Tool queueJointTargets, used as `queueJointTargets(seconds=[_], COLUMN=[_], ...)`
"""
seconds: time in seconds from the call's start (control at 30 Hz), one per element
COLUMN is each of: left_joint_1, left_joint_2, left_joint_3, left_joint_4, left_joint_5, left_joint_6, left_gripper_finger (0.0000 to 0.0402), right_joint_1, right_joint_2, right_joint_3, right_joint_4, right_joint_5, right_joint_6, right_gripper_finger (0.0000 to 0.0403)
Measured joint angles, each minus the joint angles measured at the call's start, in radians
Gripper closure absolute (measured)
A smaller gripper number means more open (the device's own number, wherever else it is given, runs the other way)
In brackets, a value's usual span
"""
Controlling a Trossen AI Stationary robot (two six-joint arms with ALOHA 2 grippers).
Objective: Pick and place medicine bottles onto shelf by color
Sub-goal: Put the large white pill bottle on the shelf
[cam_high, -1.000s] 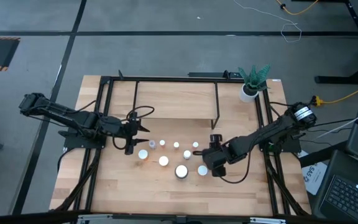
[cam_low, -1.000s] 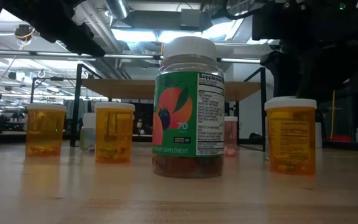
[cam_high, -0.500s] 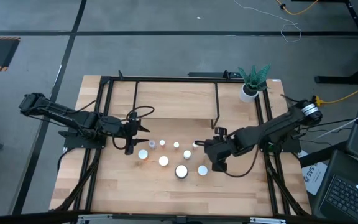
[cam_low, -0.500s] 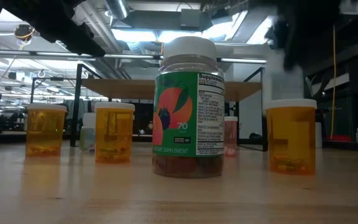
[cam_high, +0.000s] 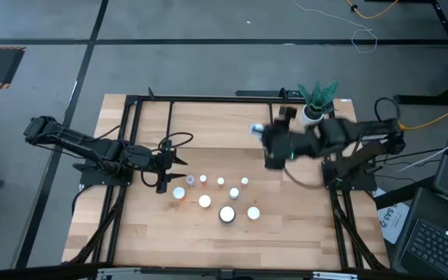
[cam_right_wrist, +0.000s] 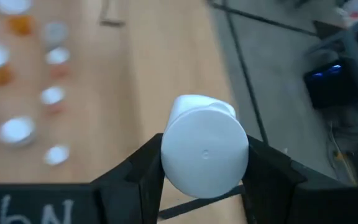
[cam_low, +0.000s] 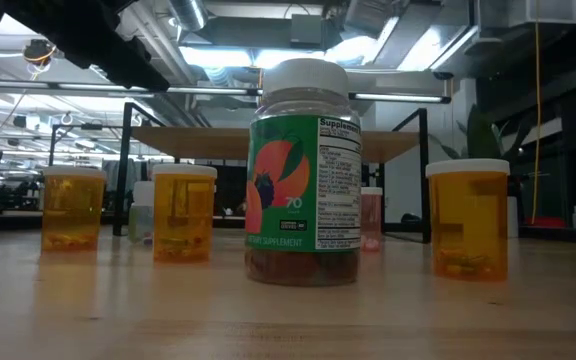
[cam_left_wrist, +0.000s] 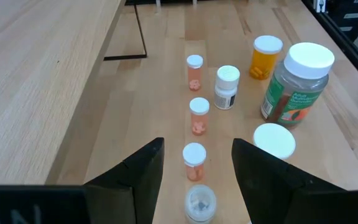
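Note:
Several white-capped medicine bottles stand in a cluster on the table: small pink-filled ones, orange ones and a large green-labelled jar. The shelf, a light-wood board on a black frame, stands at the far side. My right gripper hangs high over the shelf's right part, shut on a white bottle. My left gripper hovers open just left of the cluster, nothing between its fingers. My right gripper pinches the white bottle at its cap end, one finger on each side of the cap. The cap's flat top faces back toward the wrist and the body points away beyond the fingers. The bottle is lifted clear, high above the shelf.
A white pot with a green plant stands at the far right corner, close to my right arm. Black frame rails run along the table's sides. Bare wood lies near the front edge.
My right gripper has risen steeply from the table at the cluster's right side and swung toward the far edge, ending over the shelf. It has tipped upward on the way. The white bottle has gone up with it, clear of the table.

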Motion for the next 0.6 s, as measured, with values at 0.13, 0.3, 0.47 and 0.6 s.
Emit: queueJointTargets(seconds=[0.13,0.3,0.47,0.6], left_joint_1=[0.0,0.0,0.0,0.0], left_joint_2=[0.0,0.0,0.0,0.0], left_joint_3=[0.0,0.0,0.0,0.0], left_joint_4=[0.0,0.0,0.0,0.0], left_joint_5=[0.0,0.0,0.0,0.0], left_joint_6=[0.0,0.0,0.0,0.0], left_gripper_finger=[0.0217,0.0217,0.0217,0.0217], right_joint_1=[-0.15,-0.363,-0.521,-0.597], right_joint_2=[0.0,0.002,0.003,0.004], right_joint_3=[0.07,0.008,-0.163,-0.243], right_joint_4=[-0.003,0.001,0.103,0.197], right_joint_5=[-0.099,-0.354,-0.422,-0.564], right_joint_6=[-0.073,-0.113,-0.187,-0.226], right_gripper_finger=[0.0226,0.0226,0.0226,0.0226])
